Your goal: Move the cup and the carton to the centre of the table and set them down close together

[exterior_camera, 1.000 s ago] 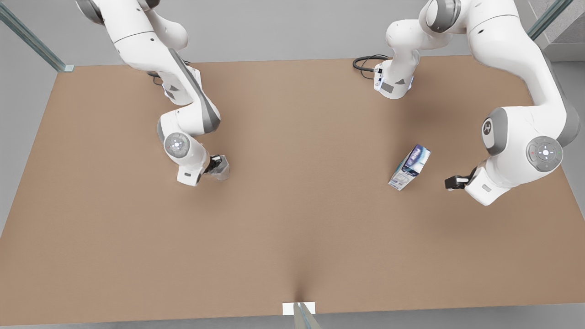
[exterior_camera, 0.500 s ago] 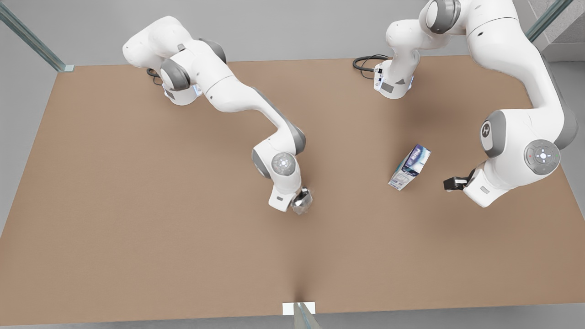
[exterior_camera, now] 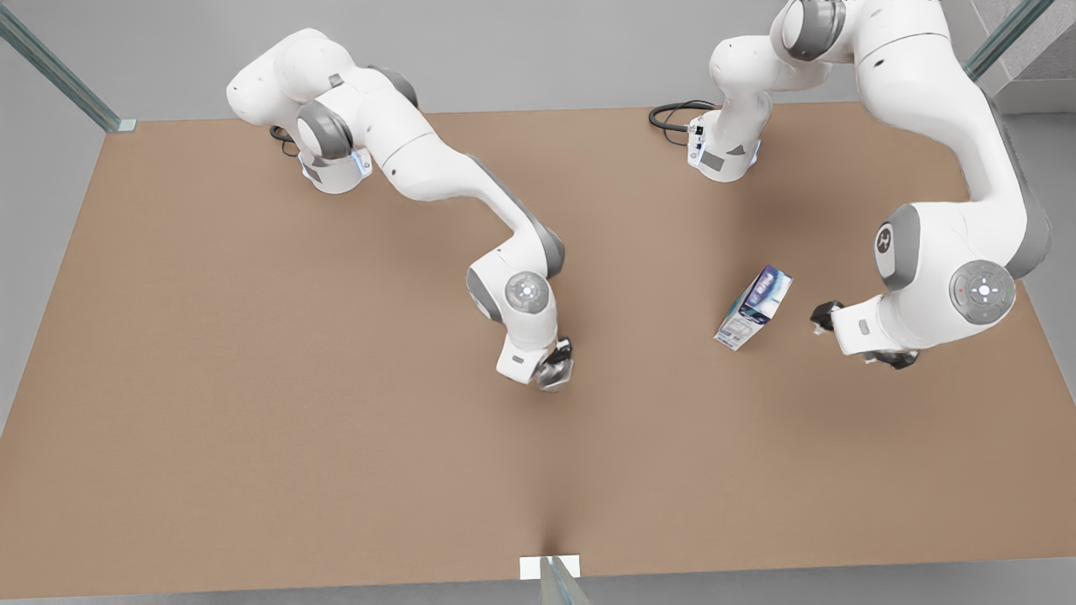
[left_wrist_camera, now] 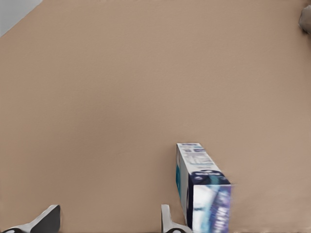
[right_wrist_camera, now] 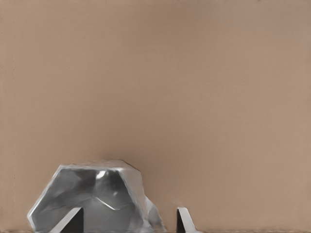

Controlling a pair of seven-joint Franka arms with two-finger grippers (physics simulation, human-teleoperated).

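We see a bare robot test cell, not a home: a plain brown table (exterior_camera: 252,403) on a grey floor, two white arm bases bolted along the table's far edge, a black cable (exterior_camera: 670,115) coiled beside one base, glass-like frame struts (exterior_camera: 50,71) beyond its corners.

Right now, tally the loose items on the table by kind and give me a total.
Silver-grey faceted metal cup: 1
White, blue and purple rectangular carton: 1
Total: 2, both on the light-brown table
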